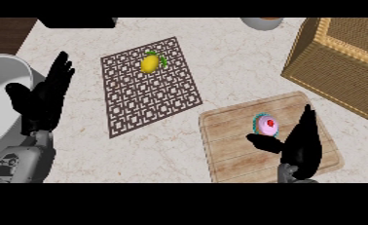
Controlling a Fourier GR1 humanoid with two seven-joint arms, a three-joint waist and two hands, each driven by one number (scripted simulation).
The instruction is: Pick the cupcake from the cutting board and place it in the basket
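A pink-frosted cupcake [266, 124] with a red top and teal wrapper stands on the wooden cutting board [229, 150] at the lower right. My right hand [300, 147] is over the board just right of the cupcake, fingers straight and pointing up, thumb reaching toward the cupcake's lower edge; it holds nothing. The wicker basket [330, 59] stands at the upper right, beyond the board. My left hand [45, 100] rests open at the left edge, fingers up.
A yellow lemon [149, 64] with a green leaf lies on a dark patterned mat [149, 92] in the middle. A white bowl-like rim [14, 97] shows at the far left, and a grey bowl [262, 23] sits at the top edge.
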